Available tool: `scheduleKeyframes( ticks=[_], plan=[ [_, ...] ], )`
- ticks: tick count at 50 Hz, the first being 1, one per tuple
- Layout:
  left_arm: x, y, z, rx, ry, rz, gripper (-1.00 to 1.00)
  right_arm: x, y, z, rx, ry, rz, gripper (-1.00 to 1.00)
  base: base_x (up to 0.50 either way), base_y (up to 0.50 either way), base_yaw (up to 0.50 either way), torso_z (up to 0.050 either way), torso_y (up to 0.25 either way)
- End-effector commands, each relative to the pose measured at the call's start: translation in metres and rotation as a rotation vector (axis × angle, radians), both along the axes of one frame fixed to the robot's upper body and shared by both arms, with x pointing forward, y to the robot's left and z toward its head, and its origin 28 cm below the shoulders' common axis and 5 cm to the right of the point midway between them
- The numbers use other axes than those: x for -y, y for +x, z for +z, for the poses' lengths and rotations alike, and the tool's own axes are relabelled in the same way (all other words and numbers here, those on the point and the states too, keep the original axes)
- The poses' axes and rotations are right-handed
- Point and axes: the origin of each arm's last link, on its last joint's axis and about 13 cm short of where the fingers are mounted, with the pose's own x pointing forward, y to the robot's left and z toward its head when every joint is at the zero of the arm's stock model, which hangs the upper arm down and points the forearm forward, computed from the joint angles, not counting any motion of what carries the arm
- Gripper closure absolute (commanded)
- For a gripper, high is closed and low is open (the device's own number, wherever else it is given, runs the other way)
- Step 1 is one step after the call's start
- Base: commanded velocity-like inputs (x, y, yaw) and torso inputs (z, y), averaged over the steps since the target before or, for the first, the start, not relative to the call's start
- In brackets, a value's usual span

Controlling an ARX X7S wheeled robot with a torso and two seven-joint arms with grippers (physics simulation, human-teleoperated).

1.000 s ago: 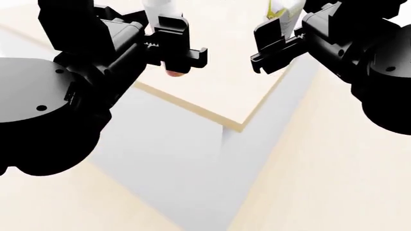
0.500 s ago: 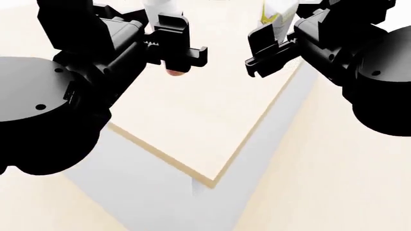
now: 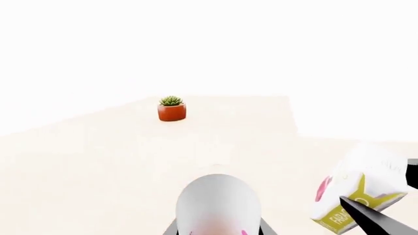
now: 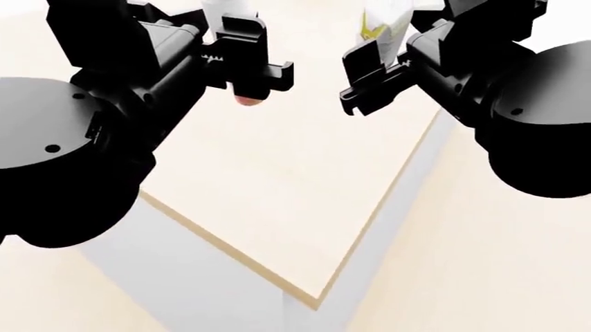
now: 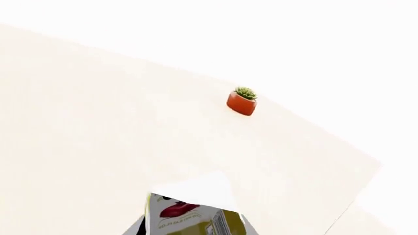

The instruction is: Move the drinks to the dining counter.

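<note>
In the head view we see both arms as glossy black shells. The left arm [image 4: 74, 138] fills the 9 o'clock side with a large rounded housing, and two small round screw heads show on it, one toward its upper edge and one lower down. The right arm [image 4: 535, 117] bulges at 3 o'clock in the same smooth dome, with one small screw dot. Each arm narrows into blocky, angular black links. The left gripper [image 4: 248, 69] has flat, square-edged fingers with a white drink container held between them. The right gripper [image 4: 369, 76] is black too, stepped and bracket-like.
</note>
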Motion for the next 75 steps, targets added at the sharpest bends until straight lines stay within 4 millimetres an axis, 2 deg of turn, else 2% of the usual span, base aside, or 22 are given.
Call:
scheduleKeyframes(
  ticks=[1, 9, 16, 22, 25, 26, 27, 28, 33, 35, 42, 75],
  plan=[
    [-0.002, 0.001, 0.007, 0.029, -0.023, 0.019, 1.00, -0.002, 0.003, 0.003, 0.040, -0.019, -0.007, 1.00, -0.42, -0.28, 0.00, 0.000, 0.010],
    [-0.003, 0.001, 0.007, 0.030, -0.024, 0.021, 1.00, -0.004, 0.010, -0.005, 0.032, 0.024, -0.002, 1.00, -0.21, -0.14, 0.00, 0.001, 0.001],
    [-0.003, 0.001, 0.006, 0.030, -0.022, 0.019, 1.00, -0.008, 0.023, -0.017, 0.019, 0.042, 0.000, 1.00, 0.00, 0.00, 0.00, 0.000, 0.000],
    [-0.002, 0.000, 0.006, 0.028, -0.020, 0.016, 1.00, -0.005, 0.037, -0.024, -0.007, 0.064, -0.044, 1.00, 0.00, 0.00, 0.00, 0.002, 0.002],
    [-0.002, 0.000, 0.005, 0.024, -0.021, 0.016, 1.00, -0.007, 0.045, -0.025, 0.010, 0.115, -0.061, 1.00, 0.00, 0.00, 0.00, 0.000, 0.003],
    [-0.003, -0.001, 0.006, 0.025, -0.026, 0.019, 1.00, -0.007, 0.044, -0.032, 0.029, 0.176, -0.048, 1.00, 0.00, 0.00, 0.00, 0.000, 0.000],
    [-0.003, -0.001, 0.006, 0.026, -0.021, 0.024, 1.00, -0.005, 0.047, -0.045, -0.034, 0.129, -0.087, 1.00, 0.00, 0.00, 0.00, 0.000, 0.000],
    [-0.003, -0.001, 0.009, 0.029, -0.030, 0.023, 1.00, -0.003, 0.051, -0.048, -0.033, 0.123, -0.094, 1.00, 0.00, 0.00, 0.00, 0.000, 0.000],
    [-0.002, -0.002, 0.010, 0.037, -0.026, 0.024, 1.00, -0.001, 0.058, -0.045, -0.042, 0.104, -0.108, 1.00, 0.00, 0.00, 0.00, 0.000, 0.002],
    [-0.003, -0.002, 0.010, 0.039, -0.025, 0.024, 1.00, 0.000, 0.057, -0.045, -0.050, 0.046, -0.095, 1.00, 0.00, 0.00, 0.00, 0.000, 0.000],
    [-0.001, -0.001, 0.008, 0.037, -0.019, 0.025, 1.00, 0.002, 0.063, -0.058, -0.080, 0.035, -0.087, 1.00, 0.00, 0.00, 0.00, 0.001, 0.001],
    [0.001, -0.002, 0.004, 0.028, -0.010, 0.011, 1.00, -0.008, 0.070, -0.067, -0.144, -0.010, -0.029, 1.00, 0.00, 0.00, 0.00, 0.001, 0.002]
  ],
)
